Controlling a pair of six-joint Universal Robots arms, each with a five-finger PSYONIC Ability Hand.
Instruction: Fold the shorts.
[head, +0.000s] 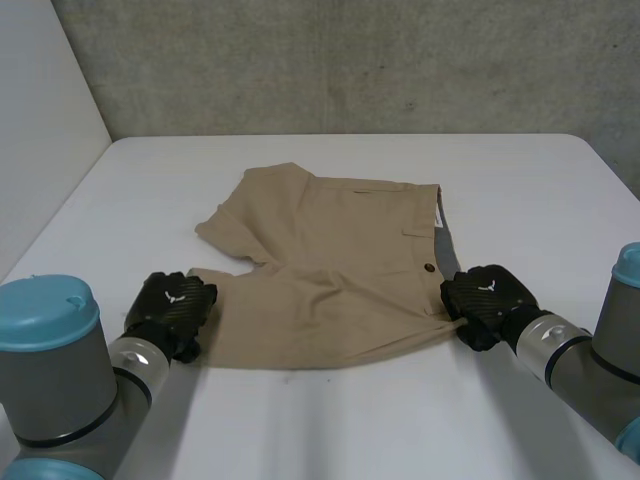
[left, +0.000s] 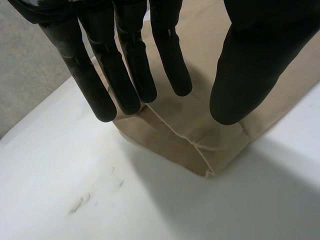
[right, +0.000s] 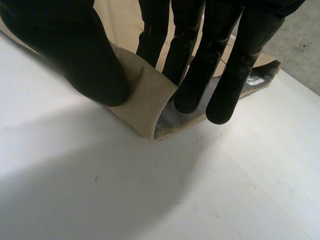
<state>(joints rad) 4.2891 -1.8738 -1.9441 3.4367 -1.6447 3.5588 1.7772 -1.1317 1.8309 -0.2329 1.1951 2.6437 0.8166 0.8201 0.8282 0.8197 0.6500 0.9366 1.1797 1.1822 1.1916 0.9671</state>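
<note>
The shorts (head: 330, 290) are matt tan twill-like cloth; the white table (head: 300, 420) is smooth and faintly scuffed.

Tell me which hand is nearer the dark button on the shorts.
Right. The right hand pinches the waistband corner of the shorts, just beside the button; the left hand is across the cloth at a leg hem corner.

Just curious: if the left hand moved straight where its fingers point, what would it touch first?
Most likely the shorts: the left hand aims straight fingers at one leg's hem corner, though depth is unclear.
</note>
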